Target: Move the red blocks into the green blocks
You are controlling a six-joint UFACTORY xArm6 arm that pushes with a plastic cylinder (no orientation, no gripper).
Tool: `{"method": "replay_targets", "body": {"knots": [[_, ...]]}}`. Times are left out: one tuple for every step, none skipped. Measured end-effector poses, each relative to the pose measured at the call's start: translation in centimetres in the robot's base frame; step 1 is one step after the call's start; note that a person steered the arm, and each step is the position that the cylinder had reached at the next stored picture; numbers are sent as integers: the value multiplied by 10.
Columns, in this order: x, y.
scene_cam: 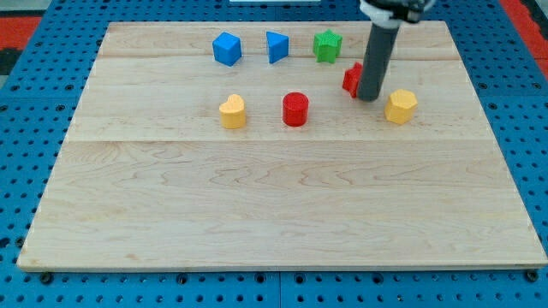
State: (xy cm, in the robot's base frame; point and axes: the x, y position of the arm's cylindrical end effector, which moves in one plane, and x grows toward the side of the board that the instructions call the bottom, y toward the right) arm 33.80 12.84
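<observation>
Sitting just to the view's lower right of the green star block, the nearer red block is close to it but not yet touching, as far as this angle lets me judge; its shape I cannot make out, since my rod covers its right side. My tip rests on the tabletop against that red block's right edge, to the lower right of the green star. The red cylinder stands farther off, below and slightly left of the green star, well apart from it, so it looks untouched. Only one green block shows on the board.

By my reading, the task is barely under way: one red block is nearly home and needs a short push up and to the left, while the cylinder has the whole trip left.

Left of the green star sit a blue wedge-like block and a blue cube. A yellow heart block lies lower left of the star, and a yellow hexagonal block lower right. There are no jaws on this rod, so nothing opens or closes.
</observation>
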Motion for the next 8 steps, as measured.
{"method": "replay_targets", "body": {"knots": [[-28,0],[-27,-4],[-31,-7],[-6,-8],[20,-40],[61,-51],[81,-83],[59,-110]]}}
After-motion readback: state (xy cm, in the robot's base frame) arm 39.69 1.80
